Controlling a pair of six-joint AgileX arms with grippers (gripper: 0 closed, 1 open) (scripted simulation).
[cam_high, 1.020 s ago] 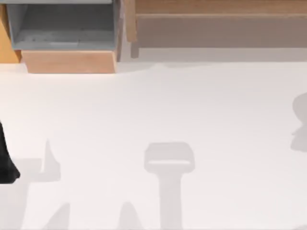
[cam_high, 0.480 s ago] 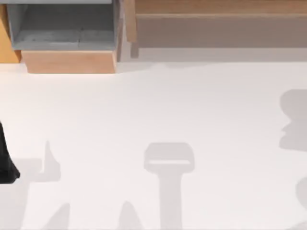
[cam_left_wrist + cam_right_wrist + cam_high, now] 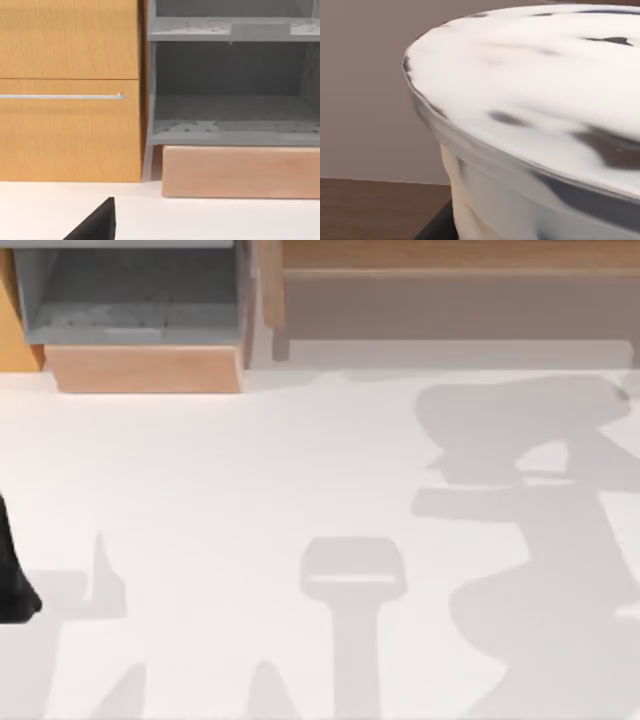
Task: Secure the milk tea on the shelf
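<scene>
Right now the milk tea (image 3: 530, 115) sits huge and close in the right wrist view, its cream top blotched with dark spots, with a grey-brown panel behind it and a dark wooden surface below. A black edge pokes out just under the cup there, likely part of the right gripper, but I cannot tell how its fingers stand or whether they truly hold the cup.

From above, the shelf (image 3: 450, 280) runs along the table's far right, beside the grey-lined box (image 3: 135, 300), and a big arm-shaped shadow falls on the white table (image 3: 250, 470) in front of it.

The left arm (image 3: 12, 580) waits at the left edge, its fingers unreadable.

My worry: the cup could clip the plank's front edge, tip, or slip from a loose hold.
</scene>
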